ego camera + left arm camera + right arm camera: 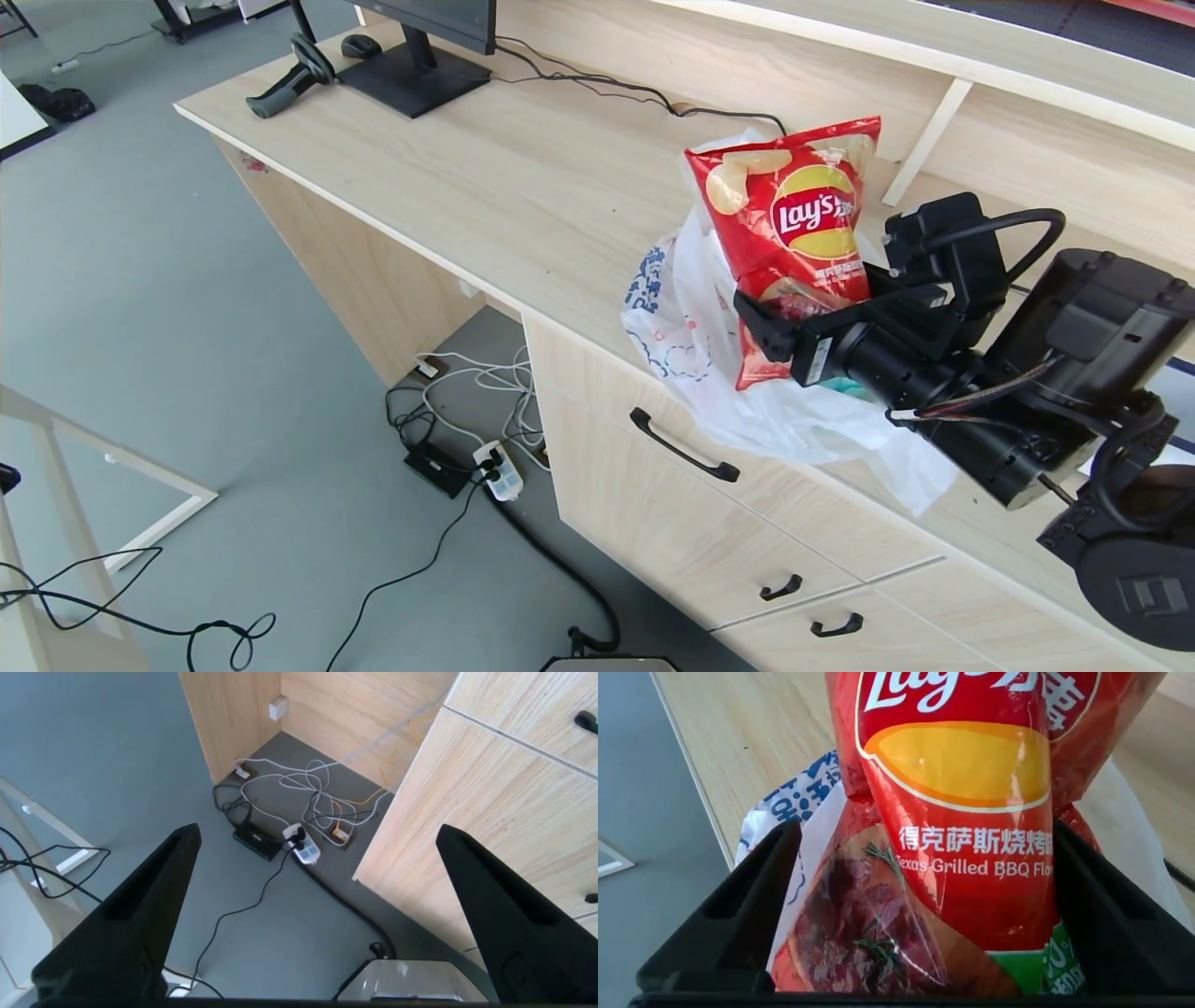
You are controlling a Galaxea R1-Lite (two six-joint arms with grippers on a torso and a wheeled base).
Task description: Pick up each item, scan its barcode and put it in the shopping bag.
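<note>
Over tabletop (485, 177) front edge, head view: my right end effector (822, 308) open around lower part of chip bag (794, 215), which stands upright against white shopping bag (691, 327). Plastic drapes over edge onto drawer front (653, 485). Open tabletop runs toward scanner (285, 82) at far corner.

Left wrist view: my left end effector (318, 924) spread wide above floor (112, 765); cabinet corner (420, 840) near, cable tangle (299, 793) below.

Right wrist view: chip bag between fingers (719, 924), shopping bag plastic overlapping one lower corner.

Head: high, angled down over counter (523, 187). Left wrist: down at floor power strip (306, 849), far. Right wrist: tight on chip bag (957, 803). Head shares both.
</note>
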